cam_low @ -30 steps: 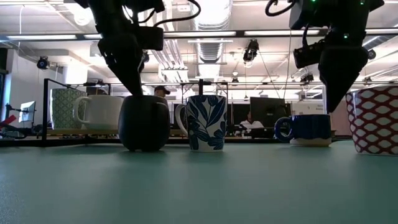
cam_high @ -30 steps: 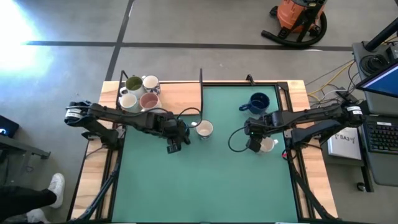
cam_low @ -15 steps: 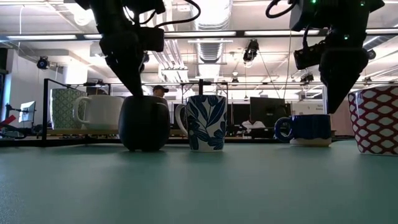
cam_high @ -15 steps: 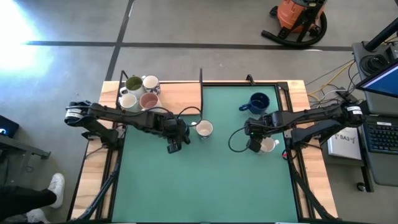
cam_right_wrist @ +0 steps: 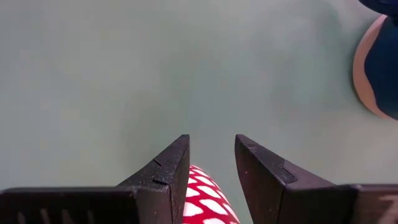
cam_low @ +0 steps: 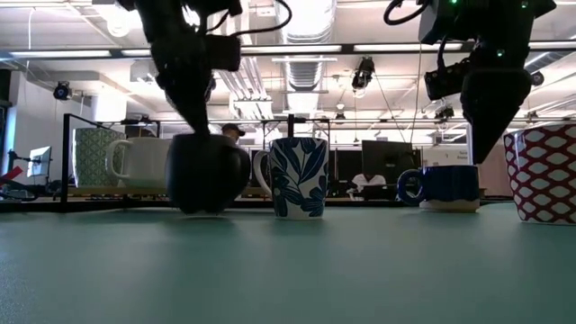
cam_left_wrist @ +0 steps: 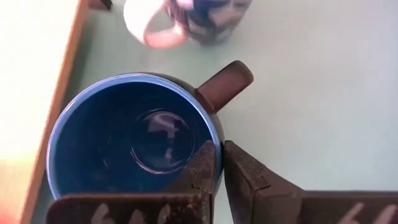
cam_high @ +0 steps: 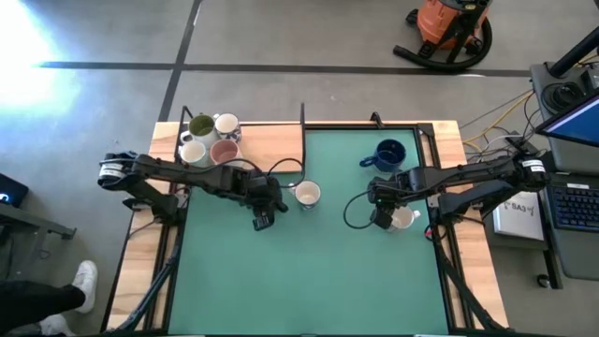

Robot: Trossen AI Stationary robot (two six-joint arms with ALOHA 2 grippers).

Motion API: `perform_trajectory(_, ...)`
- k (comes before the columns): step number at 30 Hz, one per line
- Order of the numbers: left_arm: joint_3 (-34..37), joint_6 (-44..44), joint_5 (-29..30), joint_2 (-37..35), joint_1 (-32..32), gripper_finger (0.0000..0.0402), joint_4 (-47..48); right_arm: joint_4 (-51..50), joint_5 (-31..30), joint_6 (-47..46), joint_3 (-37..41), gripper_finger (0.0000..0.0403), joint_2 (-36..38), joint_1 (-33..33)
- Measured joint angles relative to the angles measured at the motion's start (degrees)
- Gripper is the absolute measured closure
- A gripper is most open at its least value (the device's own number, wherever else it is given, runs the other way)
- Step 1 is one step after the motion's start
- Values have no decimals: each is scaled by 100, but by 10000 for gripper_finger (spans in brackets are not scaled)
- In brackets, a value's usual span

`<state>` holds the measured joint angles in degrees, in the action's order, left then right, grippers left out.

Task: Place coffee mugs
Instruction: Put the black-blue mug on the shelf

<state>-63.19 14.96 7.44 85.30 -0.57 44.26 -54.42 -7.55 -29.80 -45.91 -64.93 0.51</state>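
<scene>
Four mugs racked, four left on the worktop

Left of the flowered mug (cam_low: 298,177), we see our left hand (cam_left_wrist: 219,163) pinching the dark mug's (cam_left_wrist: 134,137) rim; right of it, our right hand (cam_right_wrist: 211,158) hangs spread over the red-patterned mug (cam_low: 543,171), near the blue mug (cam_high: 388,153); the rack (cam_high: 185,120) holds four.

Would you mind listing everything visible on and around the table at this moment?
Dark mug: one, blue inside, left part of the green mat, rim pinched.
Leaf-patterned mug: one, white and blue, mat centre, upright.
Navy mug: one, far right of the mat.
Red-patterned mug: one, red and white, right side, below the right gripper.
Clustered mugs: four, cream with one olive and one pinkish inside, wooden far-left corner.
Vacuum: one, orange, on the floor beyond the table.
Left gripper: shut on the dark mug's rim.
Right gripper: open, over the red-patterned mug.
</scene>
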Motion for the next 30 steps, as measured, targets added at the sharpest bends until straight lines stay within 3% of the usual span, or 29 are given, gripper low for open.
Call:
perform_trajectory(13, -931, 55, 54, -4, 509, 400, 681, 100, 0, 0, -7, 284, -2, 0)
perform_trajectory(24, -1116, -132, 92, -4, 1652, 400, 727, 142, 0, 0, -7, 284, -2, 0)
perform_trajectory(30, -1114, -101, 34, -4, 2390, 400, 162, 163, 0, 0, -7, 284, -2, 0)
